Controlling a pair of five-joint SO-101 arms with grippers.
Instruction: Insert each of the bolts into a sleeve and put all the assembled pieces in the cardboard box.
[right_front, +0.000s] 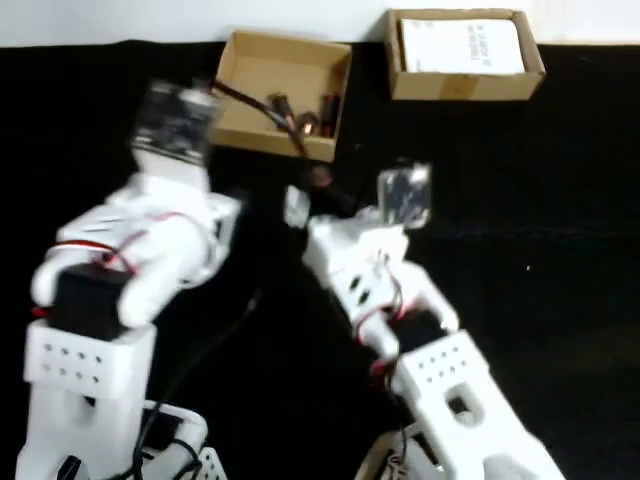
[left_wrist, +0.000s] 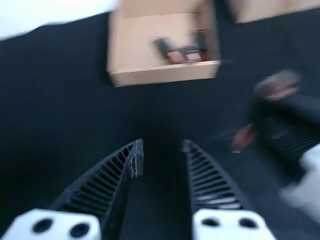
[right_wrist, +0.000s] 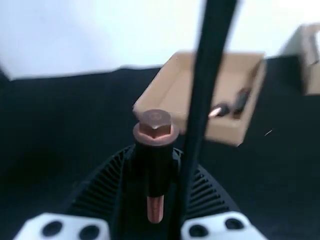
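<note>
Clenching a black sleeve (right_wrist: 154, 172) with a copper hex-head bolt (right_wrist: 156, 127) through it, the right hand (right_wrist: 155, 162); left hand (left_wrist: 161, 150) released

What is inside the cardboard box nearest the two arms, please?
Several dark and copper pieces lie near one wall of the cardboard box. A black cable crosses some, so their exact number is hidden.

Blurred, uncountable pieces (left_wrist: 178, 50) inside the cardboard box (left_wrist: 134, 46)
</note>
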